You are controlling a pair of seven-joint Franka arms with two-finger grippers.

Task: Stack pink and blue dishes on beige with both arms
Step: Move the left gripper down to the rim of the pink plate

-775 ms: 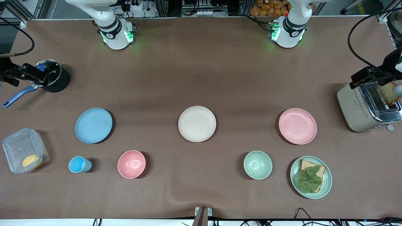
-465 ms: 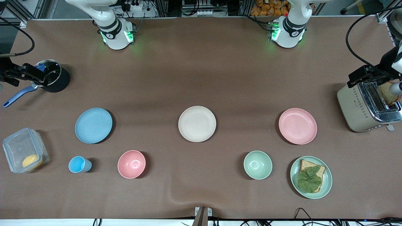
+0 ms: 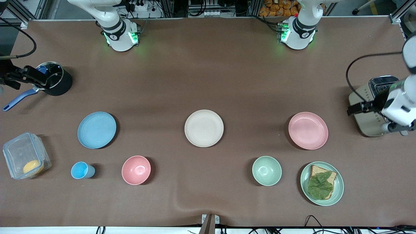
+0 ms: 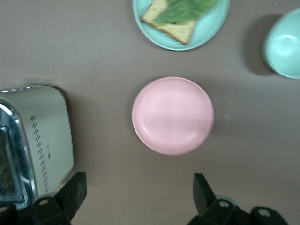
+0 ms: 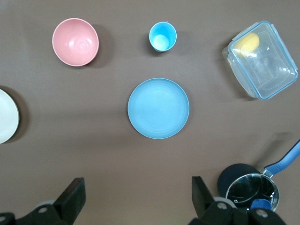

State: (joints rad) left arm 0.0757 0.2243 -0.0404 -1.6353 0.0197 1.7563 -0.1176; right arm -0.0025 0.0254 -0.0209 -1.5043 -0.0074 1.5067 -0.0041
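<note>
front view: one beige plate, two bowls

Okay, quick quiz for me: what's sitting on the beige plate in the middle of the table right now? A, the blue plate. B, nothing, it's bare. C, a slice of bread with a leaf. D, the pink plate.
B: the beige plate is bare, while the pink plate lies on the table toward the left arm's end and the blue plate toward the right arm's end, neither one stacked yet.
</note>
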